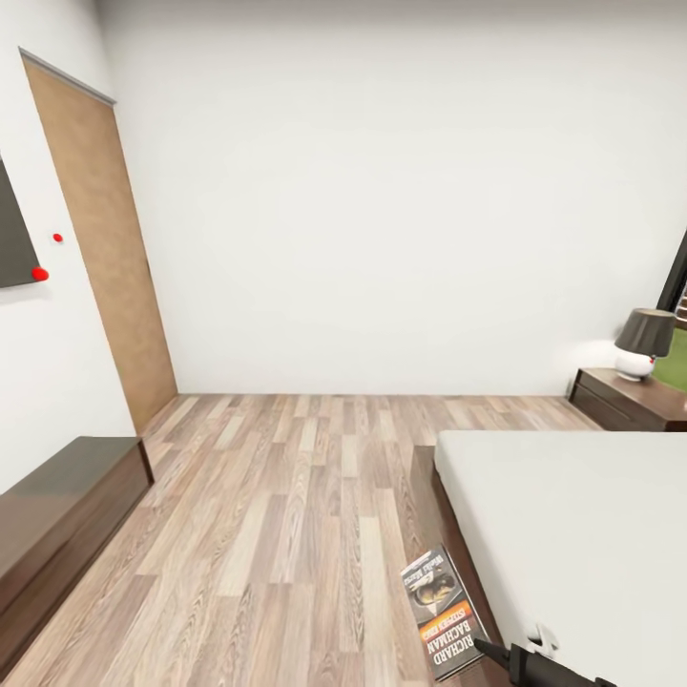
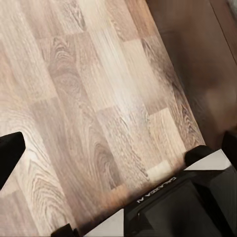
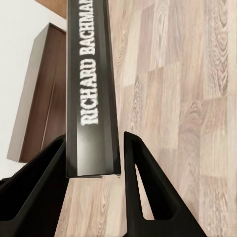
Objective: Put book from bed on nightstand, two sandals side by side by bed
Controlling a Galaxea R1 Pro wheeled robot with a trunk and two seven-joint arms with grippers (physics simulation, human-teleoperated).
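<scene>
Book clamped in right gripper, bed alongside.

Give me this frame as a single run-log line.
phase: carrying | right gripper: shut on book, held above floor beside bed | nightstand: ahead right, lamp on it | sandals: not placed

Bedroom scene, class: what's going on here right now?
The robot's right pincer is shut on a thin dark paperback book with an orange band and white "RICHARD BACHMAN" lettering, holding it above the brown wood-plank floor beside the low bed with the off-white mattress. A dark reddish-brown nightstand carrying a lamp stands by the far wall. The book is not yet on it.
</scene>
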